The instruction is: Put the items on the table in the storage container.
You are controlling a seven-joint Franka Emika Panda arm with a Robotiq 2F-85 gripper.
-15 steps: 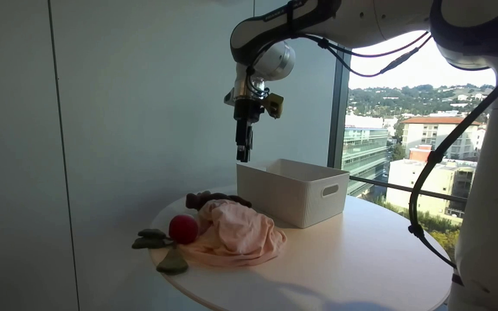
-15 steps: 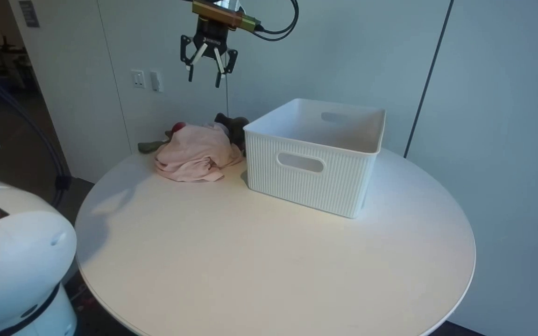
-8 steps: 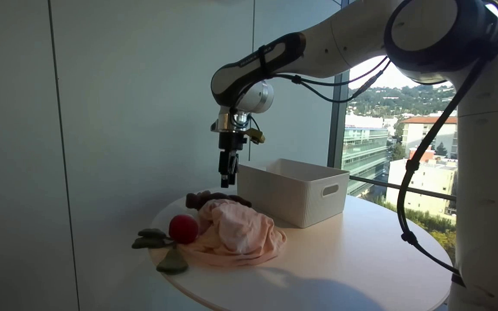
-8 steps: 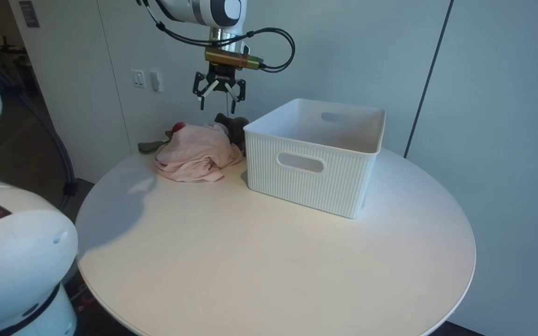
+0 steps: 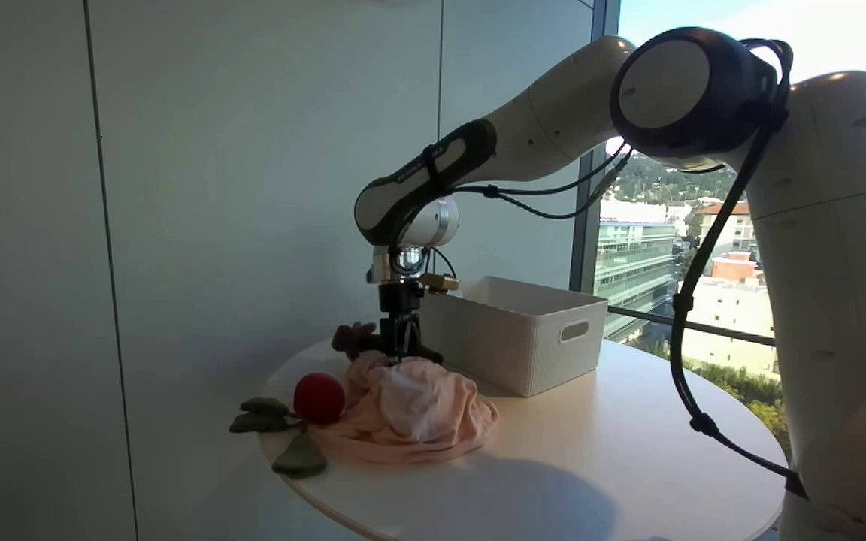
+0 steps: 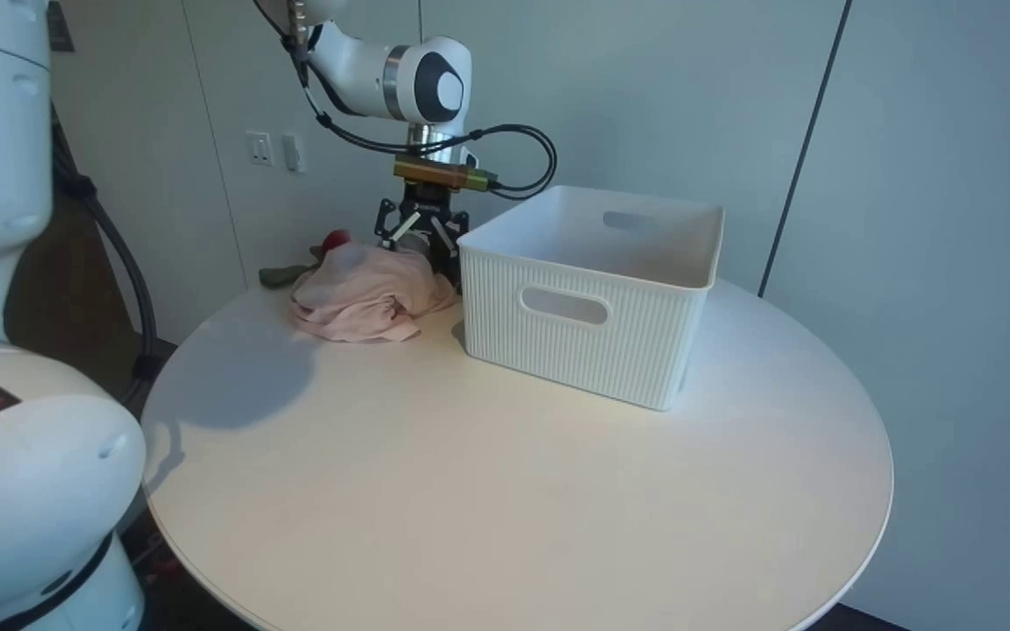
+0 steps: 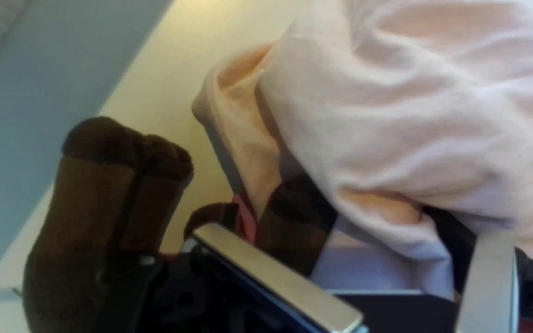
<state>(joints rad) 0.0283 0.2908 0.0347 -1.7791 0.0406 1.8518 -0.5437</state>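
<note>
Hanging with jaws wide, gripper (image 5: 401,356) at the brown plush toy (image 5: 350,340) near the far edge of the tabletop (image 5: 666,428), pink cloth (image 5: 418,413) and white container (image 5: 493,342) alongside, red ball (image 5: 319,398) by its left edge

Pretty tight: the black two-finger gripper (image 5: 401,353) sits between a rumpled pale pink cloth heap (image 6: 365,294) and a ribbed white plastic container (image 6: 575,350), with a dark brown plush toy (image 7: 90,208) crowding it too. From above, the container's open top leaves loads of room, same over the open stretch of round white table (image 6: 514,491).
</note>
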